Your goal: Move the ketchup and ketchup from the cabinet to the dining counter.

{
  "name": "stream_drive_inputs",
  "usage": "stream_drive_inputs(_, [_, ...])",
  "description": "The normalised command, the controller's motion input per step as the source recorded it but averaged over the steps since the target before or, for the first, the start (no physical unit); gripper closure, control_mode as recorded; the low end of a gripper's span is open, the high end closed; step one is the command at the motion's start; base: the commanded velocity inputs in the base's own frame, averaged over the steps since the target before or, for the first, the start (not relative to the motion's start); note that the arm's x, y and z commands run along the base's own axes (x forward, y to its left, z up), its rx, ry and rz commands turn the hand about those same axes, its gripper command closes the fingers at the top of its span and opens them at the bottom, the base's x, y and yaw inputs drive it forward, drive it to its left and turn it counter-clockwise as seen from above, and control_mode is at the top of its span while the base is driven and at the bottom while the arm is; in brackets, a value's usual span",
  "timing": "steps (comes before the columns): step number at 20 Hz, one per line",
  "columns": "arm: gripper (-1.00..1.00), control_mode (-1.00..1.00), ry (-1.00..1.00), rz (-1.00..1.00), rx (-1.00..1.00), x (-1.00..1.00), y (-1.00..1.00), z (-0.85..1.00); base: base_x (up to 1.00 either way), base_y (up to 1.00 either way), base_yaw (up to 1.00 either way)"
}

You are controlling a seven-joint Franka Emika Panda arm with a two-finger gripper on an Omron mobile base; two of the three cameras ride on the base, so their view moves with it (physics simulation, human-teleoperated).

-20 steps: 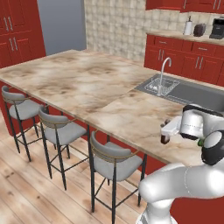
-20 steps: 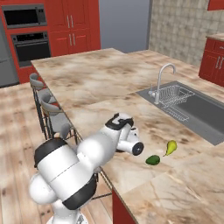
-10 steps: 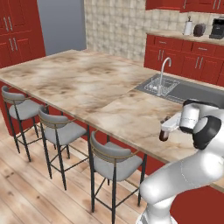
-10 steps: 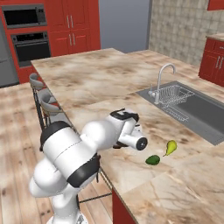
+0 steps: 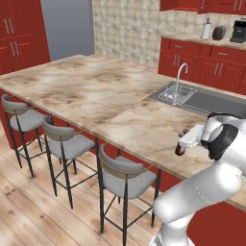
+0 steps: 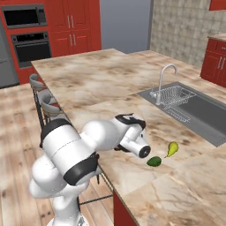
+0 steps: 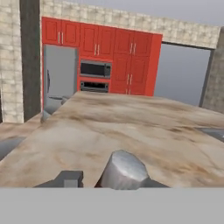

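Where the ketchup sits: the ketchup (image 5: 180, 150) is upright between the fingers of the tool (image 5: 182, 143), close to the stool-side edge of the tabletop (image 5: 96, 91), across from the sink; base looks at or just above the stone, cannot tell which.
Tool state: grasping the ketchup, one finger on each side of the bottle near its upper part.
Hand view: grey rounded bottle top (image 7: 124, 169) sits dead centre at the bottom, dark finger (image 7: 70, 178) just left of it; marbled stone runs away ahead toward red tall cabinets (image 7: 131, 57), a built-in oven (image 7: 94, 70) and a steel fridge (image 7: 59, 76).
Arm: white, bent over the stool-side edge of the tabletop; in the right base view the wrist (image 6: 134, 134) hides the bottle.
Sink: steel basin (image 5: 211, 102) with a dish rack (image 5: 178, 93) and curved faucet (image 5: 178, 79), set toward the far edge.
Produce: yellow-green pear (image 6: 172, 148) and dark avocado (image 6: 153, 161), near each other on the tabletop, just beside the wrist on its sink side.
Stools: three grey-seated stools (image 5: 122, 175) lined up along the stool-side edge.
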Motion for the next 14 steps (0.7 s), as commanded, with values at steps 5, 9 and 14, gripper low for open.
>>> stream_drive_inputs(5, [1.00, -1.00, -0.11, -0.01, -0.08, -0.07, 0.16, -0.33, 0.00, 0.00, 0.00])
stream_drive_inputs(9, [1.00, -1.00, -0.02, -0.03, -0.11, 0.00, 0.21, -0.27, 0.00, 0.00, 0.00])
stream_drive_inputs(14, [1.00, -1.00, 0.00, -0.04, -0.10, 0.00, 0.19, -0.28, 0.00, 0.00, 0.00])
